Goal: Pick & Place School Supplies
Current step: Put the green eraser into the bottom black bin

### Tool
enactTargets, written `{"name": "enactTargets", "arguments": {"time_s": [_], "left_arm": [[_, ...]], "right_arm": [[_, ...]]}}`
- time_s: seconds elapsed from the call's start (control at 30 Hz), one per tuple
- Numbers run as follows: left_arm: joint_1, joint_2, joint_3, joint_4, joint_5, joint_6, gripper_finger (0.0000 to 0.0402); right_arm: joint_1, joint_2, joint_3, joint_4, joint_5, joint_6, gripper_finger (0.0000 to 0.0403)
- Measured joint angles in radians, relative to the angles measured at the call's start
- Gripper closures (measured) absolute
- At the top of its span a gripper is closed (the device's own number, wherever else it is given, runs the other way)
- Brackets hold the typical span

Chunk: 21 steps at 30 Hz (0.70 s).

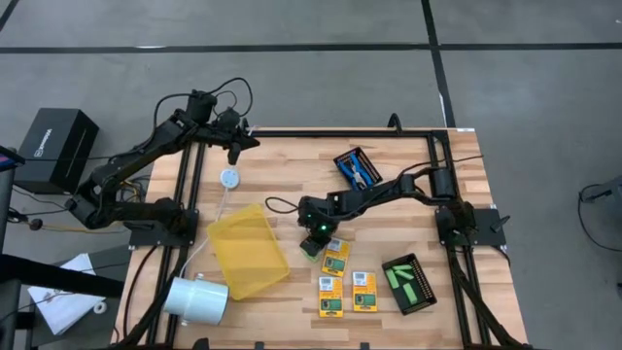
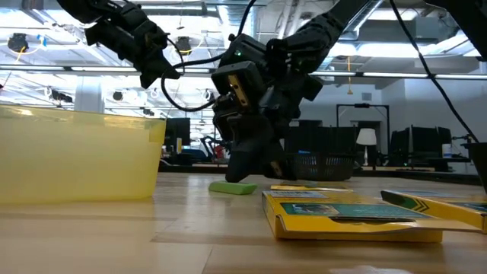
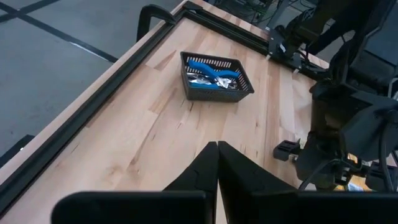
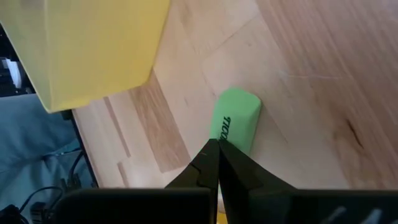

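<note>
One green stick (image 4: 233,123) lay on the wood just beside the yellow tray (image 1: 247,249), my right gripper (image 4: 217,148) clenched empty over its end, my left gripper (image 3: 217,147) clenched empty farther off.

Pale wooden table (image 1: 292,185), translucent glossy yellow plastic tray (image 1: 248,250), black mesh basket (image 3: 214,78), matt green stick (image 4: 233,121)

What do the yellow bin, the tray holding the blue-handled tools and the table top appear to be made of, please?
The yellow bin looks like translucent plastic with a smooth finish: light glows through its walls. The tray looks like black mesh, probably metal or plastic; its walls show a fine grid. The table top looks like light wood in jointed strips, with visible grain.
</note>
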Motion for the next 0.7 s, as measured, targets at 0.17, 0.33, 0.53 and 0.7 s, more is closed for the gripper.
{"name": "enactTargets", "arguments": {"time_s": [0.17,0.33,0.53,0.7], "left_arm": [[0.0,0.0,0.0,-0.001,0.0,0.001,0.04],[0.0,0.0,0.0,-0.006,0.0,0.002,0.04],[0.0,0.0,0.0,-0.009,0.001,0.021,0.04],[0.0,0.0,0.0,-0.015,0.001,0.022,0.04]], "right_arm": [[-0.02,0.002,0.0,-0.001,-0.001,-0.015,0.0403],[-0.042,0.003,0.0,-0.022,0.002,-0.051,0.0403],[-0.066,0.004,0.001,-0.051,-0.003,-0.088,0.0403],[-0.068,0.004,0.001,-0.057,0.003,-0.109,0.0403]]}}
